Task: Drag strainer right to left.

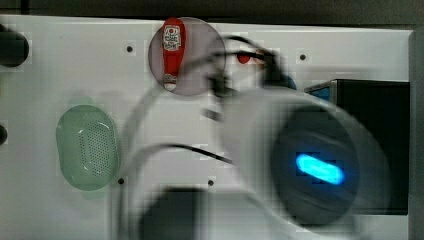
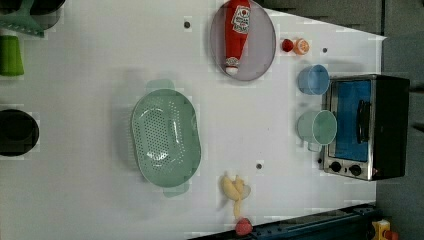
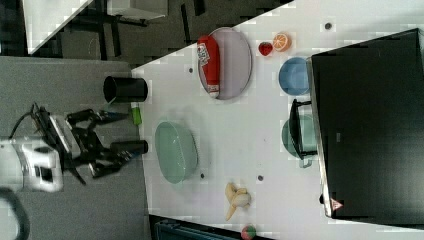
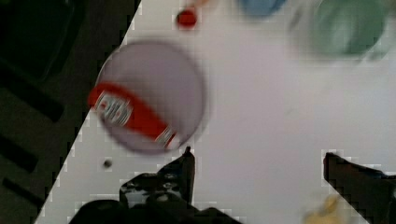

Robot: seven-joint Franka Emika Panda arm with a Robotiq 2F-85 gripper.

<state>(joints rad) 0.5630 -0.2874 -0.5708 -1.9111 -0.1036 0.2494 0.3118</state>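
The white bench (image 2: 100, 200) carries a toaster oven (image 2: 367, 127) at the left view's right. The strainer (image 2: 166, 137) lies alone toward the left view's left, probably where the drag leaves it. The end effector (image 3: 120, 132) hangs off the bench, splayed, grasping nothing.

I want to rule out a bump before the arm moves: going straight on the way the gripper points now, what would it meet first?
The open gripper points down toward the bare white bench, likely first in line, though depth is unclear.
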